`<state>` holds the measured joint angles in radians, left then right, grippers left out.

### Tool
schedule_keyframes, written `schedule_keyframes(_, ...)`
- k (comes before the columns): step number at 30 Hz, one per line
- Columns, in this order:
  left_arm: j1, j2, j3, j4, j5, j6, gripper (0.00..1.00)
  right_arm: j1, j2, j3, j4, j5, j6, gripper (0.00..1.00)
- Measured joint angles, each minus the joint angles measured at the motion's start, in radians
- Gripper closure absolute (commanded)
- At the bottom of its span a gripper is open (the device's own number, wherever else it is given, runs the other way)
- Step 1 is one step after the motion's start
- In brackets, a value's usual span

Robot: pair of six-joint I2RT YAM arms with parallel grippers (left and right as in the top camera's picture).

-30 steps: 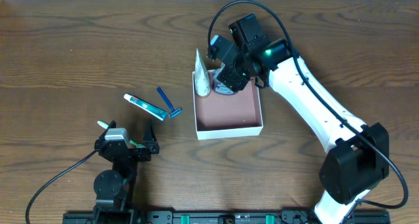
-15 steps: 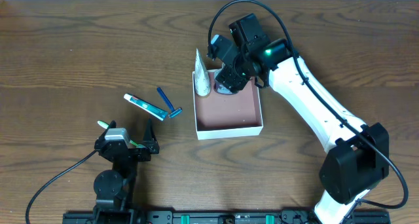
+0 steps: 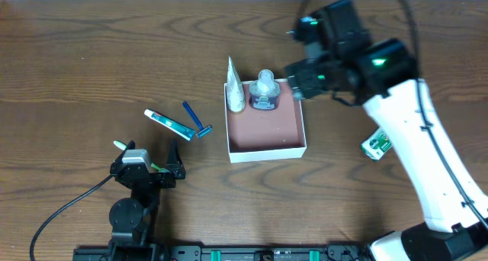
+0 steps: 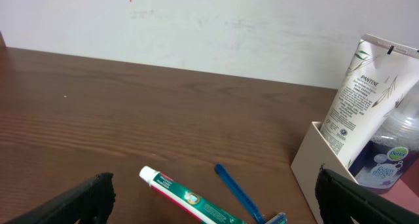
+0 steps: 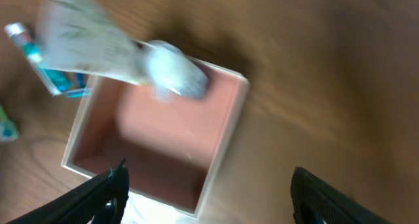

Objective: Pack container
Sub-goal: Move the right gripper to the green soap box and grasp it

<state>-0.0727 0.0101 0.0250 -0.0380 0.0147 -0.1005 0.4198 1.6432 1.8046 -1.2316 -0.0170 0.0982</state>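
Container (image 3: 267, 130) light, thin-walled (probably flexes); pinch one wall's rim. Left claw (image 4: 216, 205), right claw (image 5: 209, 201) both agape, empty.

The white tube (image 4: 366, 93) leaning in the far left corner of the container (image 4: 313, 160) is showing the brand "PANTENE" in dark capitals; the finer lines under it are proving too small to read. The clear bottle (image 4: 393, 152) just right of it is carrying a green badge seemingly reading "Dettol". The toothpaste tube (image 4: 190, 198) on the table is showing only illegible print.
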Motion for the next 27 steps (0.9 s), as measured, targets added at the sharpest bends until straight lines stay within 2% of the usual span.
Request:
schedule_keyframes(7, 0.0, 0.0, 0.0, 0.0, 0.0, 0.0, 0.02, -0.101, 0.003, -0.105, -0.062, 0.041, 0.123, 0.21)
schedule_keyframes(17, 0.0, 0.0, 0.0, 0.0, 0.0, 0.0, 0.02, -0.113, 0.018, -0.378, 0.039, 0.045, 0.264, 0.21)
schedule_keyframes(27, 0.0, 0.0, 0.0, 0.0, 0.0, 0.0, 0.02, -0.253, 0.019, -0.552, 0.089, 0.187, 0.526, 0.2)
